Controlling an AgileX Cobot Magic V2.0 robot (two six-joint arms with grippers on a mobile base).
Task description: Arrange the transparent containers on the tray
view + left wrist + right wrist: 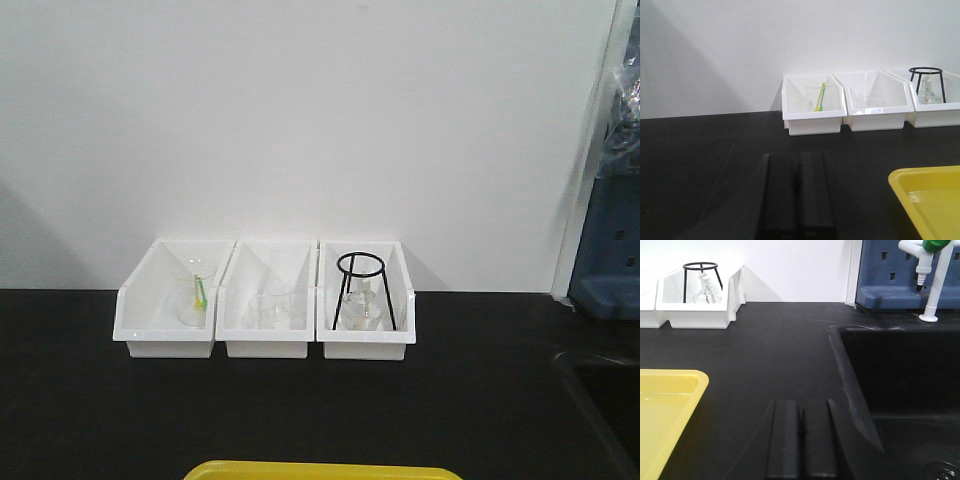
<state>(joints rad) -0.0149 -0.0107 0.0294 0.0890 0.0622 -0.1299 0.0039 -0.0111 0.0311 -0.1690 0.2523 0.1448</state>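
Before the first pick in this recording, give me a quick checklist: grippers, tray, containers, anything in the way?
1. Left gripper free of any object: ok, fingers shut together, nothing between them.
2. Right gripper free of any object: ok, shut and holding nothing.
3. Bright yellow plastic tray ready to receive: ok for the parts seen; the rest is out of frame.
4. Clear glass vessels located: ok, one in each of the three white plastic bins.
5. Access to the right bin's glass flask: not ok, a black wire ring stand stands over it.
6. Black sink basin near the right gripper: cannot tell clearance.
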